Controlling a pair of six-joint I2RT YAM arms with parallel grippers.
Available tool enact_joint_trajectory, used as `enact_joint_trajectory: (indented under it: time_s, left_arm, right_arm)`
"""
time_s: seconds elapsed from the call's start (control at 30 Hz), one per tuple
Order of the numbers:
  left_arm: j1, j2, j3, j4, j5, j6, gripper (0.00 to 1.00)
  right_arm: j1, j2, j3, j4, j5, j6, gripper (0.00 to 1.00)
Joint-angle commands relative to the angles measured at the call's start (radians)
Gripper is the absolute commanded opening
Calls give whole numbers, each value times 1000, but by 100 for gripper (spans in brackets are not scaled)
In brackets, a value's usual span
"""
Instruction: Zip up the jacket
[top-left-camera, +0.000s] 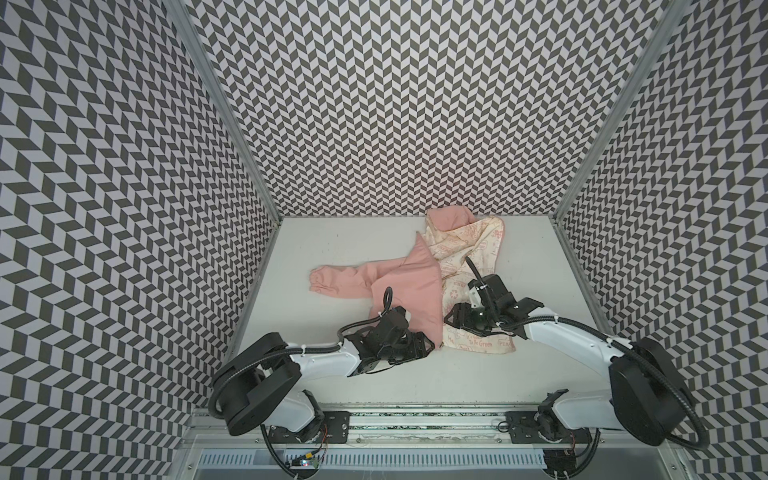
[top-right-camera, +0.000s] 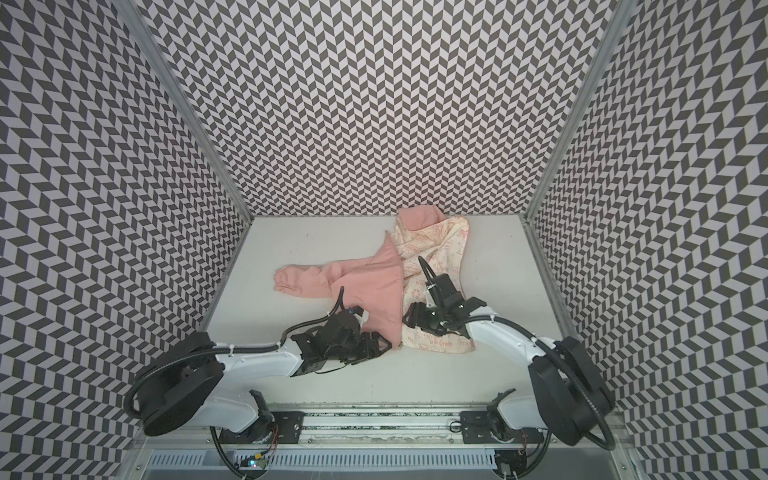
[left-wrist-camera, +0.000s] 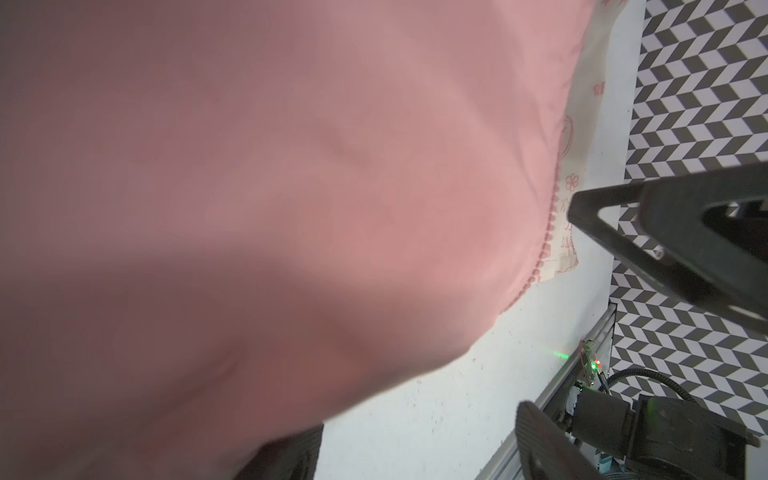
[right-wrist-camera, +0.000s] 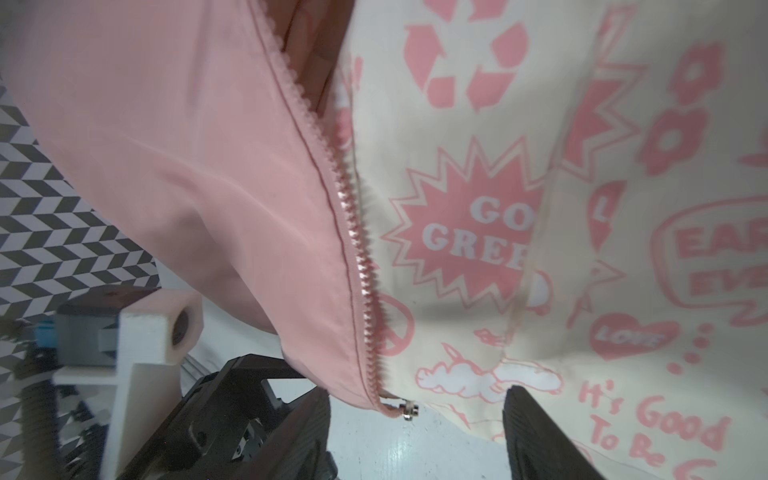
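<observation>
Lying unzipped and rumpled on the desk (top-left-camera: 332, 241), the jacket (top-right-camera: 374, 286) sprawled from mid-desk to the back wall. At far left its sleeve (top-left-camera: 332, 282) stretched out flat, cuff gathered. Next came the pink front panel (top-left-camera: 415, 307), whose near hem the left claw (top-left-camera: 426, 347) met with jaws standing wide. In the left wrist view the cloth draped over one finger (left-wrist-camera: 291, 457), but nothing was pinched. Along that panel's right edge ran the zipper teeth (right-wrist-camera: 357, 249), ending in a small metal end piece (right-wrist-camera: 405, 409) at the hem. The right claw (right-wrist-camera: 415, 399) hung just by it, jaws apart on either side and empty, over the cream lining (top-left-camera: 469, 257) of the panel flipped open at right. The fabric looked thin, light and limp, likely to slide and bunch if pushed. Only the toothed tape seemed firm enough to grip, so the best hold was probably low on each zipper edge, near the hem.
</observation>
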Motion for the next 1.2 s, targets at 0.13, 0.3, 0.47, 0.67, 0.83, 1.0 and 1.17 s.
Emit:
enact_joint_trajectory:
  time_s: [0.13, 0.3, 0.47, 0.67, 0.83, 1.0, 1.17]
  left_arm:
    - [62, -185, -94, -124, -113, -22, 79]
    - [67, -241, -180, -32, -55, -155, 81]
    - [31, -258, -233, 102, -49, -289, 82]
    - [-37, -297, -307, 193, -215, -415, 84]
    - [-55, -253, -294, 199, -286, -408, 86]
    - [-37, -143, -272, 288, -291, -378, 86]
    - [4, -62, -280, 382, -271, -359, 85]
  right_arm:
    - [115, 148, 111, 137, -51, 60, 79]
    - [152, 227, 149, 182, -65, 81, 82]
    - [154, 241, 153, 190, -58, 82, 83]
    - [153, 228, 127, 214, -50, 102, 83]
    - [153, 208, 102, 238, -50, 122, 81]
    - [149, 206, 69, 291, -72, 151, 73]
    - [150, 167, 31, 340, -101, 172, 67]
